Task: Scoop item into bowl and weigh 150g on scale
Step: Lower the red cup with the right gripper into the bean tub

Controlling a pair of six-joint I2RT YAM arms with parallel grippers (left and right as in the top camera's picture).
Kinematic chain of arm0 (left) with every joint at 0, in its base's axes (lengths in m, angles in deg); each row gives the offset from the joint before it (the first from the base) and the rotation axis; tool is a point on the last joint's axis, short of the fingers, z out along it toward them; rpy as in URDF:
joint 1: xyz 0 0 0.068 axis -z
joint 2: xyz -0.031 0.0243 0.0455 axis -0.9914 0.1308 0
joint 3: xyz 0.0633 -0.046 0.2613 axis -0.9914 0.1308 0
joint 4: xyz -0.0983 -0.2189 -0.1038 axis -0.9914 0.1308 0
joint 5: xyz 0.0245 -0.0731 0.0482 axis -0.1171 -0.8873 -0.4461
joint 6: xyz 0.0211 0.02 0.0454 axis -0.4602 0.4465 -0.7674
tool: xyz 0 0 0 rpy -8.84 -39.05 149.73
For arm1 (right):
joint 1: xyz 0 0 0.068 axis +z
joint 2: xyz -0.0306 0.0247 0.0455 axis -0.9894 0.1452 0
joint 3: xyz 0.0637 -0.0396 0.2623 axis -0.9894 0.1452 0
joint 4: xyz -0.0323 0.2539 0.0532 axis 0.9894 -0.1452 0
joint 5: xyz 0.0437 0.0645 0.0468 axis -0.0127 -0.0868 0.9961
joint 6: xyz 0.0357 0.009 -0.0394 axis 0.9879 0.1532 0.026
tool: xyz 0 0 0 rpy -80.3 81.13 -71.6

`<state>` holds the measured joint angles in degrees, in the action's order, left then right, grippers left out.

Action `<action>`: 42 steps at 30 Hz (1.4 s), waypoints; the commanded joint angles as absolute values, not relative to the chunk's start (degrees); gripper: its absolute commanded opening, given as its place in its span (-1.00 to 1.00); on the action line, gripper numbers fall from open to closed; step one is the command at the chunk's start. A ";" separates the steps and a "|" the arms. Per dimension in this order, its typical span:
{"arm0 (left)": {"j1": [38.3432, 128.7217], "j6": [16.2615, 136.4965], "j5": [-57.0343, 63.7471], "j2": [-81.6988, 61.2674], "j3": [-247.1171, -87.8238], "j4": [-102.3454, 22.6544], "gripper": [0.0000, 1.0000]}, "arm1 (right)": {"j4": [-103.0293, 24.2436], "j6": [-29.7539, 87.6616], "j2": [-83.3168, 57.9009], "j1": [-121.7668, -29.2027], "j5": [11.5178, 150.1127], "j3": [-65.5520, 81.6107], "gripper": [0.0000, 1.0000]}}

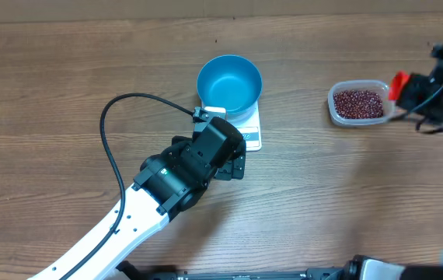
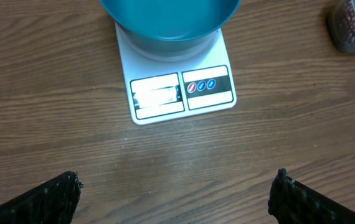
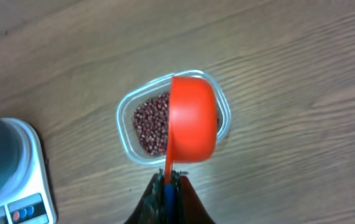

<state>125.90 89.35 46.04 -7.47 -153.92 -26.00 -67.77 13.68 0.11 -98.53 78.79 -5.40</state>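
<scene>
The light-blue bowl (image 1: 229, 83) stands on the white scale (image 1: 251, 134) near the table's middle; in the left wrist view the bowl (image 2: 168, 22) covers the far half of the scale (image 2: 180, 93). My left gripper (image 1: 233, 162) hovers just in front of the scale, its black fingertips (image 2: 59, 196) wide apart with nothing between them. The dark red beans (image 1: 358, 103) lie in a clear tub (image 1: 335, 111) to the right. My right gripper (image 3: 168, 180) is shut on the handle of an orange scoop (image 3: 193, 118), which hangs over the beans (image 3: 151, 121) in the tub.
The left arm's black cable (image 1: 109, 132) loops over the table to the left of the scale. Bare wooden tabletop (image 1: 66, 70) surrounds the bowl, scale and tub. The right arm (image 1: 439, 85) reaches in from the right edge.
</scene>
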 commanded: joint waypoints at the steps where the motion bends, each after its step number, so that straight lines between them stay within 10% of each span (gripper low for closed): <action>1: 126.01 90.07 46.81 -7.25 -154.12 -26.09 0.99 | -68.47 6.44 4.90 -99.41 82.36 -10.47 -0.93; 42: 126.01 90.07 46.79 -7.25 -154.12 -26.06 0.99 | -59.12 4.32 20.26 -99.39 86.09 2.10 -0.93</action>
